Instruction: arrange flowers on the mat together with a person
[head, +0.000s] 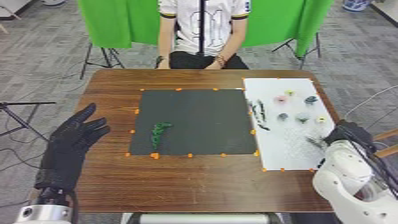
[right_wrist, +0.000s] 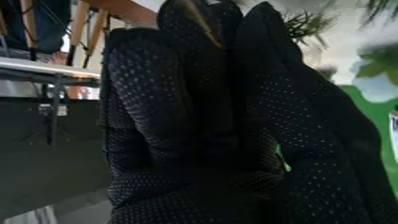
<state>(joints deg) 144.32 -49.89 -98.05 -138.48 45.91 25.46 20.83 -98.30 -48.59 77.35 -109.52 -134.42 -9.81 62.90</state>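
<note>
Head view, mat as dial: we have the dark mat (head: 209, 107) mid-table, the white sheet (head: 275, 160) just off its 3 o'clock edge. Green stem (head: 158, 134) lies on the mat at 8 o'clock, roughly upright in view, top bent toward 1.

Sheet as dial: yellow flower (head: 290, 92) at 12, pink flower (head: 281, 99) just beside it at 11:30, blue-grey flower (head: 311, 100) at 1. Grey flower (head: 282, 116) and pale flower (head: 302, 119) near centre, small yellowish flower (head: 321, 120) at 3. Dark leafy sprigs (head: 259, 112) at 10, wispy sprig (head: 315, 142) between 4 and 5.

Our left hand (head: 73, 135): mat's 9 o'clock, table's edge, fingers released and spread, grasping nothing. Our right hand (head: 350, 133): sheet's outer edge, between 3 and 4, near the wispy sprig. Right wrist view: fingers (right_wrist: 155, 85) shut, curled together; thin foliage near the tips. We can't tell if they touch it. White bloom (right_wrist: 377, 82) with leaves well apart from the palm, green cloth (right_wrist: 384, 130) behind.
</note>
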